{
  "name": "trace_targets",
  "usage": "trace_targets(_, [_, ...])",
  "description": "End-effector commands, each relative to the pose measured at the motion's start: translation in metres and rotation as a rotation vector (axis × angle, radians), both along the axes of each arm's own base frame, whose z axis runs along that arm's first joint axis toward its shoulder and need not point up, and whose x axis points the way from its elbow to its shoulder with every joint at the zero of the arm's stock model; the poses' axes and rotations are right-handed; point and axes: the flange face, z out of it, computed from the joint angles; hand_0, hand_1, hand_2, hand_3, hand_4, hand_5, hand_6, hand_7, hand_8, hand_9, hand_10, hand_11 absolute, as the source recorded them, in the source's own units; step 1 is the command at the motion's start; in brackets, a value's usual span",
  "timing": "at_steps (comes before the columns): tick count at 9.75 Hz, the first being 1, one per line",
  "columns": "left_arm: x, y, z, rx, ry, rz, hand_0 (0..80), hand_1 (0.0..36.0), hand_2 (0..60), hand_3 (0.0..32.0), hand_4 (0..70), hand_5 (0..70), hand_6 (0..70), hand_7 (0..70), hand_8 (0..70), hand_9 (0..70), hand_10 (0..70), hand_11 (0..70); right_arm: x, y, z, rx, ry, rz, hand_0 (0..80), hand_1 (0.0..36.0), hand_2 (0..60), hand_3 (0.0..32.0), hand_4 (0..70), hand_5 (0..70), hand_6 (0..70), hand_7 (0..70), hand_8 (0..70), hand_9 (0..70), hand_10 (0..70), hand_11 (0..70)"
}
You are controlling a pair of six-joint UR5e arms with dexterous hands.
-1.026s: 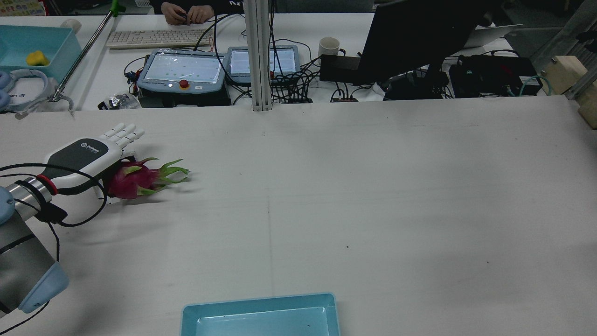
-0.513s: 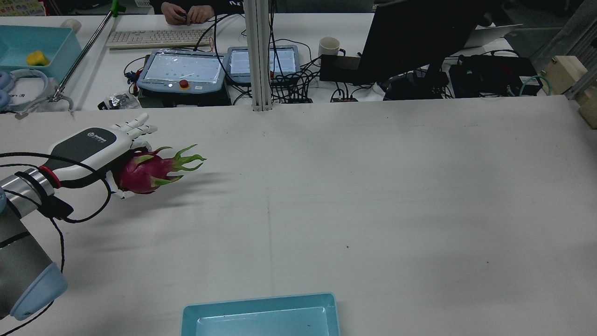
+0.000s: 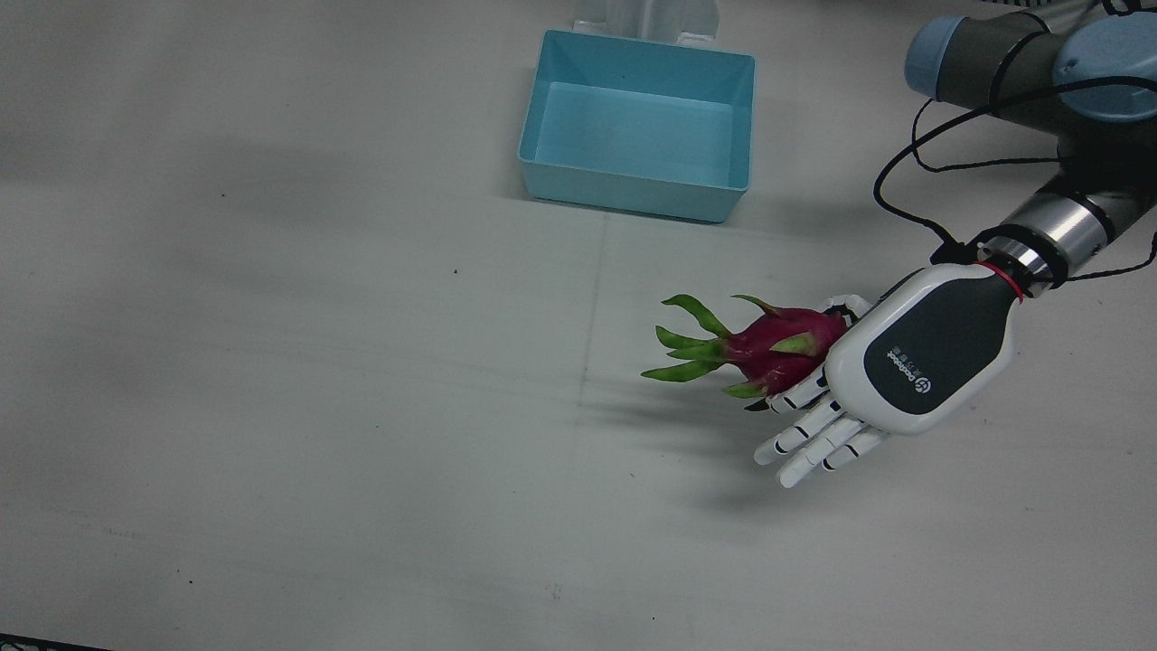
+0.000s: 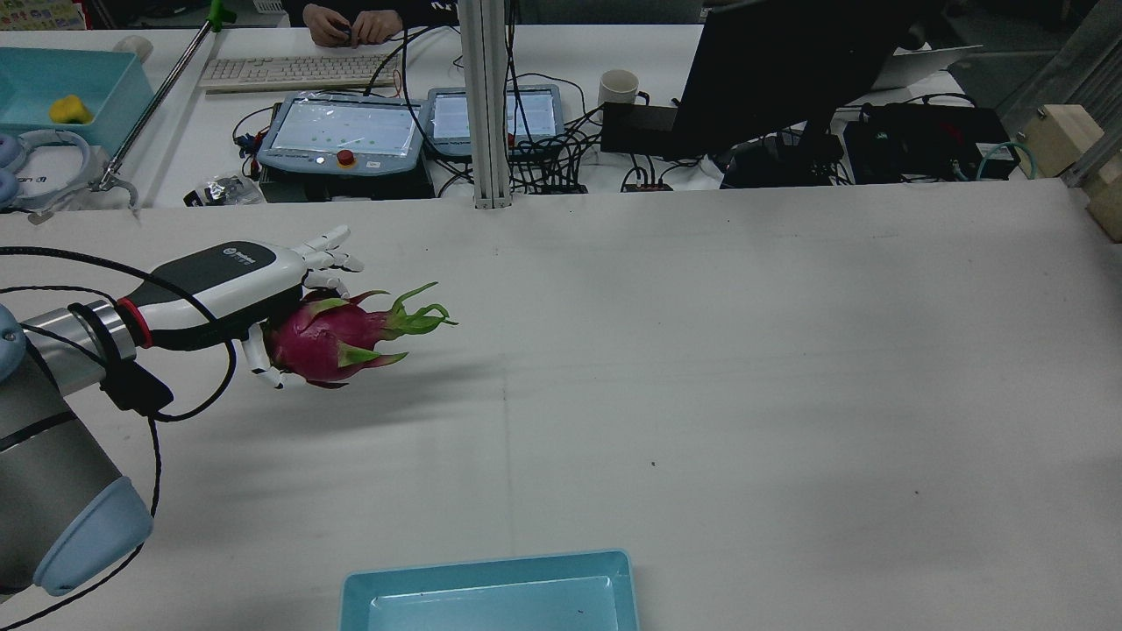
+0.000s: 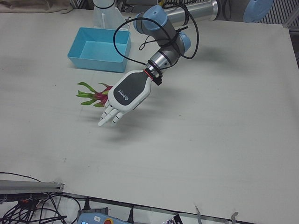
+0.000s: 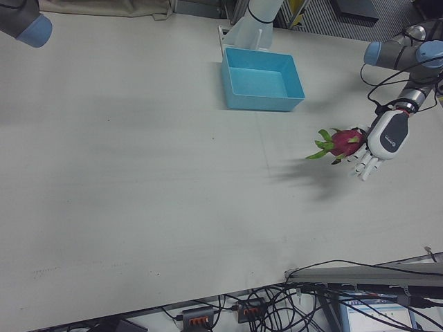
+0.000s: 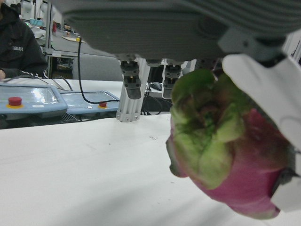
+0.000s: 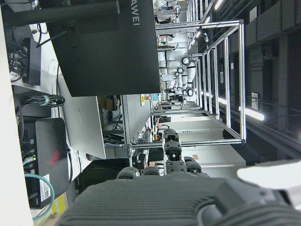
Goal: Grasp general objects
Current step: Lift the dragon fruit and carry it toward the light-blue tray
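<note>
Left robot hand (image 4: 250, 285) clasping dragon fruit (image 4: 337, 337) above table (image 4: 701, 350), long fingers (image 3: 818, 438) mostly extended

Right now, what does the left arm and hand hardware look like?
Left hand: white shell, dark grey back panel with a small white logo, white fingers with black joints. Red ring at the silver wrist. Grey arm with light-blue caps; black cables loop alongside.
</note>
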Motion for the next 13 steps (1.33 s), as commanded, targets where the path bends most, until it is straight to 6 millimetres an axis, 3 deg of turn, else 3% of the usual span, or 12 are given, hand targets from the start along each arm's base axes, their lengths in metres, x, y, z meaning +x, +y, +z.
trace_targets(1, [0.031,0.028,-0.041,-0.023,-0.015,0.184,58.2,36.0,60.0,0.0,38.0,34.5,9.3,19.1,0.8,2.4,9.2,16.0,0.0,0.0,0.001,-0.002,-0.003,0.0,0.0,0.0,0.0,0.0,0.0,0.0,0.0,0.0,0.0,0.0,0.0,0.0])
trace_targets(3, [0.066,0.081,-0.075,-0.032,-0.029,0.303,59.9,36.0,60.0,0.0,39.6,33.2,10.1,21.7,1.0,2.9,8.6,15.2,0.0,0.0,0.001,-0.002,-0.003,0.0,0.0,0.0,0.0,0.0,0.0,0.0,0.0,0.0,0.0,0.0,0.0,0.0])
trace_targets(5, [0.087,0.107,-0.119,-0.049,-0.048,0.365,60.5,36.0,60.0,0.0,41.3,33.6,10.8,22.5,1.1,3.1,8.4,14.9,0.0,0.0,0.001,-0.003,-0.001,0.0,0.0,0.0,0.0,0.0,0.0,0.0,0.0,0.0,0.0,0.0,0.0,0.0])
trace_targets(6, [0.089,0.113,-0.13,-0.063,-0.063,0.386,60.0,36.0,60.0,0.0,39.9,32.4,10.3,21.9,1.0,2.9,8.5,14.9,0.0,0.0,0.001,-0.003,-0.001,0.0,0.0,0.0,0.0,0.0,0.0,0.0,0.0,0.0,0.0,0.0,0.0,0.0])
trace_targets(8, [0.093,0.124,-0.13,-0.094,-0.102,0.425,61.0,36.0,60.0,0.0,44.5,34.5,12.2,23.7,1.4,3.3,7.6,13.6,0.0,0.0,0.0,0.0,-0.001,0.0,0.0,0.0,0.0,0.0,0.0,0.0,0.0,0.0,0.0,0.0,0.0,0.0])
trace_targets(10, [0.088,0.134,-0.126,-0.106,-0.115,0.436,62.1,36.0,60.0,0.0,42.1,33.2,9.7,21.3,0.9,2.8,6.7,12.4,0.0,0.0,0.0,0.0,-0.001,0.0,0.0,0.0,0.0,0.0,0.0,0.0,0.0,0.0,0.0,0.0,0.0,0.0])
trace_targets(11, [0.083,0.144,-0.13,-0.111,-0.121,0.447,62.0,36.0,60.0,0.0,41.7,33.0,9.5,20.9,0.9,2.7,6.5,12.1,0.0,0.0,0.0,0.0,-0.001,0.0,0.0,0.0,0.0,0.0,0.0,0.0,0.0,0.0,0.0,0.0,0.0,0.0])
trace_targets(13, [0.092,0.173,-0.139,-0.112,-0.128,0.503,62.6,36.0,60.0,0.0,43.6,33.8,10.1,21.3,1.0,2.8,6.0,11.4,0.0,0.0,0.0,0.0,-0.001,0.0,0.0,0.0,0.0,0.0,0.0,0.0,0.0,0.0,0.0,0.0,0.0,0.0])
